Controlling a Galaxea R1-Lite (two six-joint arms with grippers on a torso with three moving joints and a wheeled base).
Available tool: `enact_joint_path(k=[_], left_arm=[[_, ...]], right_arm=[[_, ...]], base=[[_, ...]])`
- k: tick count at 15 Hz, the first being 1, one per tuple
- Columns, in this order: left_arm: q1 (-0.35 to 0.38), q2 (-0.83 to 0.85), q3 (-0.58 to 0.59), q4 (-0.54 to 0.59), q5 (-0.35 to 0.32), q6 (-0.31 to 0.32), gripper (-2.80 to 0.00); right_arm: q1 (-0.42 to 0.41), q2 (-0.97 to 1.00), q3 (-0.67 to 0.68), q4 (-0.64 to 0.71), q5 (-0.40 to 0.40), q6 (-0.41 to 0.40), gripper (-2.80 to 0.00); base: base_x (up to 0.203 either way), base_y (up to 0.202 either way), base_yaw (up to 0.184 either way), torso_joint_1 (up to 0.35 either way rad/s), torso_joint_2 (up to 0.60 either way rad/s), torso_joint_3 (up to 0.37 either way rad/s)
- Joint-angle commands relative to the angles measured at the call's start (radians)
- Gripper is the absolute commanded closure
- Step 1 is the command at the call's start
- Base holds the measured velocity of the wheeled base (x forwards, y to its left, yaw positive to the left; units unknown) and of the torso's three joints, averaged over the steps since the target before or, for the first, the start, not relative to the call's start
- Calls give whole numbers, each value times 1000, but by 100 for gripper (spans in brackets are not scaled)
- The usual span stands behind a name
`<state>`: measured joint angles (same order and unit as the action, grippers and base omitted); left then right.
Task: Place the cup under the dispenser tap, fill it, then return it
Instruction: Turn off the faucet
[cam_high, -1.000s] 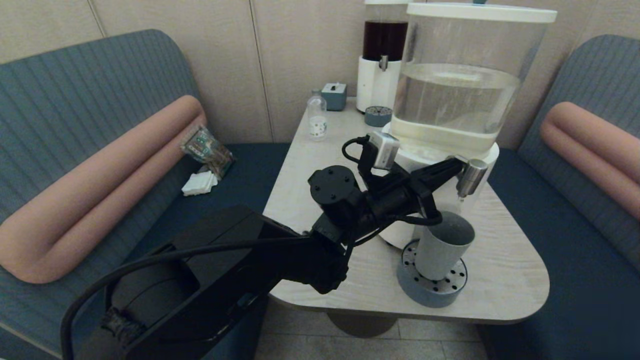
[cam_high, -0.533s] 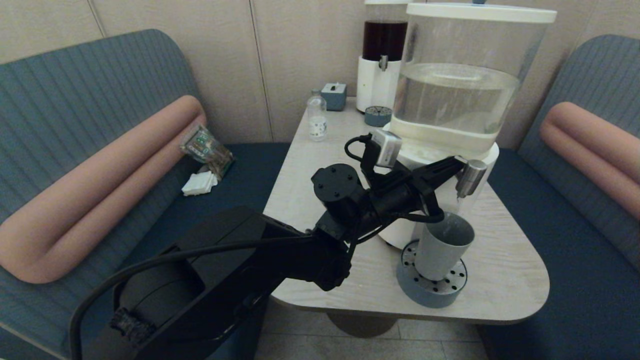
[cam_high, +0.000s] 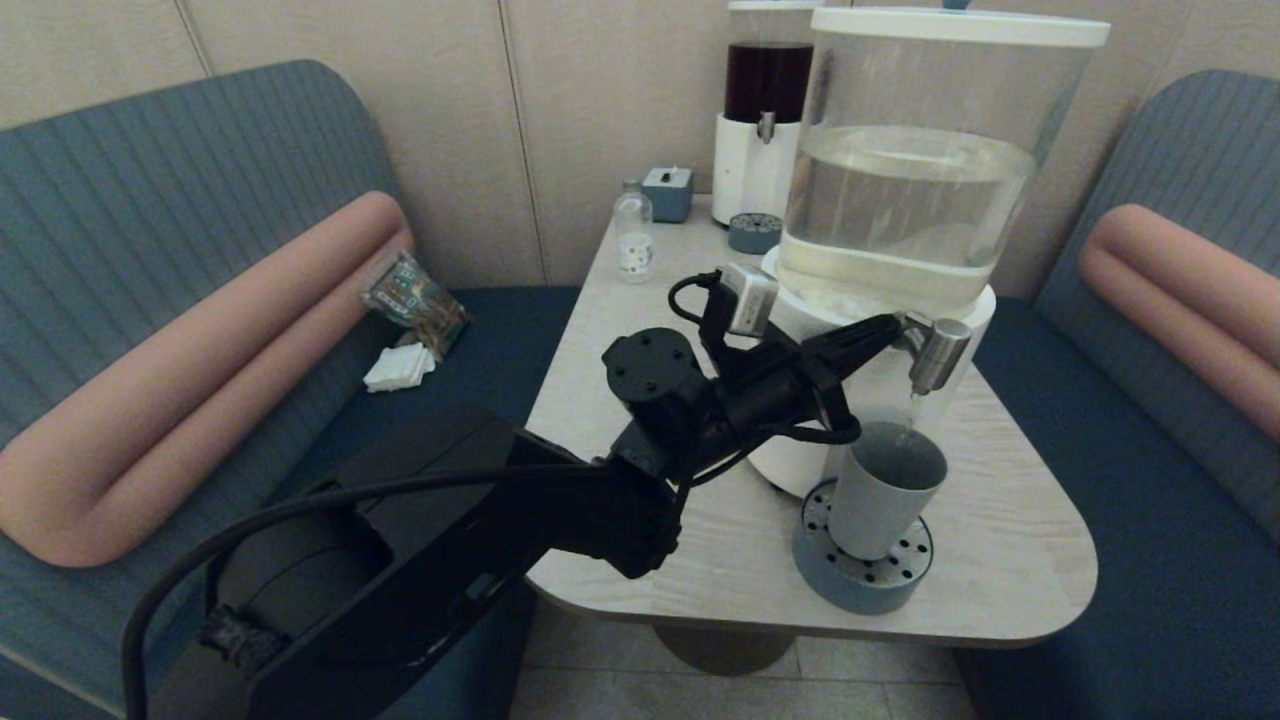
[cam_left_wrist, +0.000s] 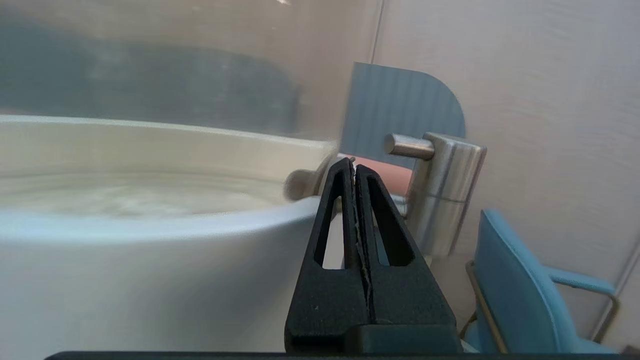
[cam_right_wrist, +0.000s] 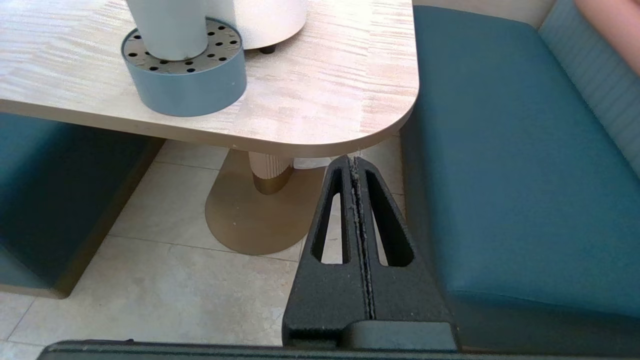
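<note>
The grey-blue cup stands upright on the round perforated drip tray, directly below the brushed-metal dispenser tap of the big clear-liquid dispenser. A thin stream falls from the spout into the cup. My left gripper is shut and empty, its tips just left of the tap, beside the tap's neck. In the left wrist view the tap sits right beyond the gripper. My right gripper hangs shut below the table's front right corner; the cup's base shows there.
A dark-liquid dispenser with its small drip tray, a clear bottle and a small blue box stand at the table's far end. Blue benches flank the table. A packet lies on the left seat.
My left arm and gripper have shifted slightly left and back from the tap. Liquid now shows falling from the spout, and the level in the cup looks higher.
</note>
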<state>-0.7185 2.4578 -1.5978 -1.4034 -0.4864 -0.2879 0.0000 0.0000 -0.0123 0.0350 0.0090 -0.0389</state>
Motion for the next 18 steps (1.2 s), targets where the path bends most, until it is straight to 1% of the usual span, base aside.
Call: enact_joint_path(k=[1, 3, 4, 5, 7, 9, 10, 12, 18], left_arm=[[12, -32, 51, -20, -1, -2, 0], [17, -48, 107, -69, -2, -5, 0], [17, -45, 122, -118, -2, -8, 0], [17, -39, 128, -127, -1, -10, 0], [17, -37, 129, -127, 0, 9, 0], [13, -62, 133, -127, 9, 9, 0], [-3, -69, 124, -127, 24, 3, 0], [-30, -65, 101, -127, 29, 3, 0], [-70, -60, 96, -127, 63, 3, 0]], right_arm=[[0, 2, 0, 0, 0, -1, 0], [0, 2, 0, 0, 0, -1, 0], [0, 2, 0, 0, 0, -1, 0], [0, 2, 0, 0, 0, -1, 0], [0, 2, 0, 0, 0, -1, 0], [0, 2, 0, 0, 0, -1, 0], [0, 2, 0, 0, 0, -1, 0], [0, 2, 0, 0, 0, -1, 0], [0, 2, 0, 0, 0, -1, 0]], base=[[0, 0, 0, 0, 0, 0], [0, 0, 0, 0, 0, 0], [0, 0, 0, 0, 0, 0], [0, 0, 0, 0, 0, 0], [0, 0, 0, 0, 0, 0], [0, 0, 0, 0, 0, 0], [0, 0, 0, 0, 0, 0], [0, 0, 0, 0, 0, 0], [0, 0, 0, 0, 0, 0]])
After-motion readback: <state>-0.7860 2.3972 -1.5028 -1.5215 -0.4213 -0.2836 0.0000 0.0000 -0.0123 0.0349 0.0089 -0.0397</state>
